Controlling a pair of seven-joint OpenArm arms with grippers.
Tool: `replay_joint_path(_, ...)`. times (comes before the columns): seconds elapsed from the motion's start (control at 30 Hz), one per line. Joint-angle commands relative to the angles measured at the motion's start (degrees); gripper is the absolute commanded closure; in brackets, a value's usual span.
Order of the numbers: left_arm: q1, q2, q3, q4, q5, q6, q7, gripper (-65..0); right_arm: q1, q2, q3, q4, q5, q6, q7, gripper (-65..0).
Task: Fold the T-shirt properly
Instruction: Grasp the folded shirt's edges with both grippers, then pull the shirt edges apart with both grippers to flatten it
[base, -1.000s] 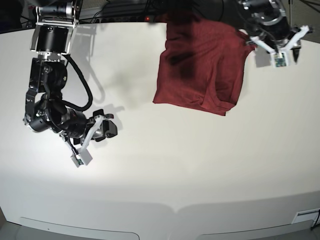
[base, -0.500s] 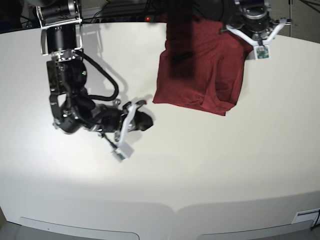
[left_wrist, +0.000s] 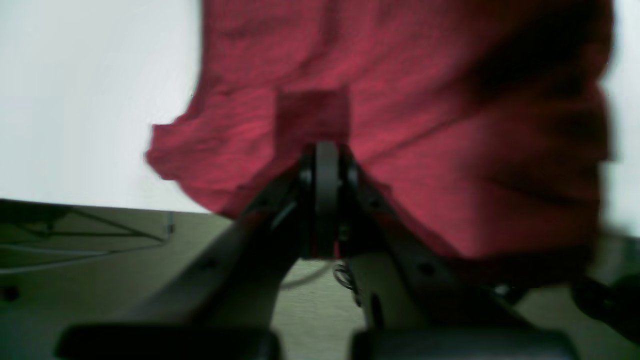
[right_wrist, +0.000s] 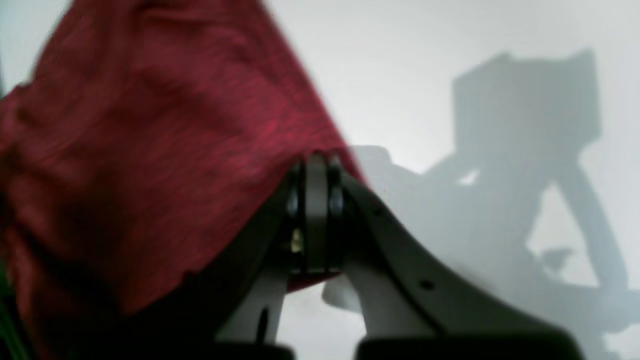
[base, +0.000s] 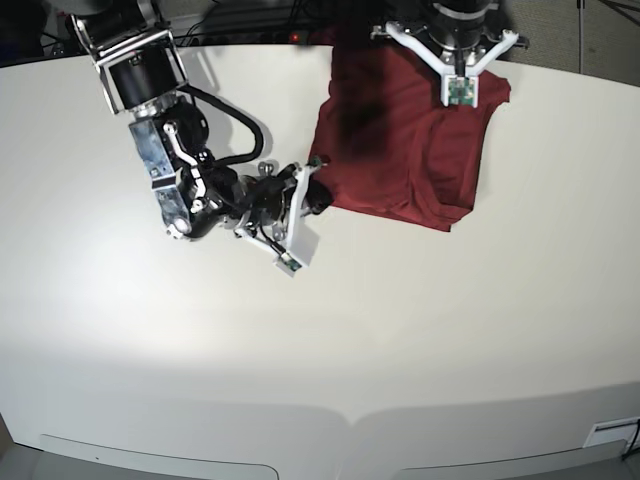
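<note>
Your base view looks down on the table (base: 420, 330) from above. Both wrist views sit close behind closed jaws, sharing the T-shirt (base: 420, 150).

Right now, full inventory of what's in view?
T-shirt: one, dark red, partly folded, far side of the table, right of centre in the base view.
Table: one, off-white, spans the base view.
Cables: several, dark, behind the table's far edge.
Right gripper: one, black and white, shut at the T-shirt's near-left corner.
Left gripper: one, black and white, shut over the T-shirt's far edge; grip on cloth not clear.
</note>
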Motion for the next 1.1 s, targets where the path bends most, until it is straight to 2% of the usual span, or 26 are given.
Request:
replay_joint_path(0.0, 0.33, -0.17, -0.24, -0.39, -0.39, 0.39, -1.75, 0.0, 1.07, 0.22, 0.52, 0.26, -1.22, 0.28, 0.74, 0.0)
replay_joint_path(0.17, -0.17, -0.13, -1.95, -8.92, -7.21, 0.35, -11.17, 0.0, 1.05, 0.28, 0.92, -0.15, -4.63, 0.28, 0.39, 0.0)
replay_joint_path(0.4, -7.32, -0.17, -6.88, -19.96, -7.30, -0.11, -12.81, 0.0, 0.87, 1.66, 1.03, -0.15, -5.60, 0.28, 0.13, 0.0)
replay_joint_path(0.5, -11.91, -0.17, -9.92, -23.19, -7.93, -4.09, -14.49, 0.0, 0.39, 1.57, 1.03, -0.13, -5.51, 0.28, -0.11, 0.0)
replay_joint_path(0.67, -19.69, -0.33, -11.82, -28.13, -13.55, -14.53, -16.85, 0.0, -1.53, 1.22, 1.01, -0.11, -4.50, 0.28, -0.66, 0.0)
replay_joint_path(0.77, -22.62, -0.33, -11.82, -29.05, -14.19, -19.96, -19.65, 0.0, -3.54, 1.14, 0.85, -0.09, -0.04, 0.28, -0.59, 0.0)
replay_joint_path(0.87, -25.40, -0.33, -11.82, -29.05, -14.16, -21.31, -20.76, 0.0, -5.35, 0.44, 0.85, -0.07, 4.04, 0.28, -0.66, 0.0)
replay_joint_path(1.07, -28.74, -0.35, -11.89, -26.91, -14.14, -23.43, -19.06, 0.0, -6.71, -1.57, 0.85, 0.37, 7.08, 0.28, -2.54, 0.0)
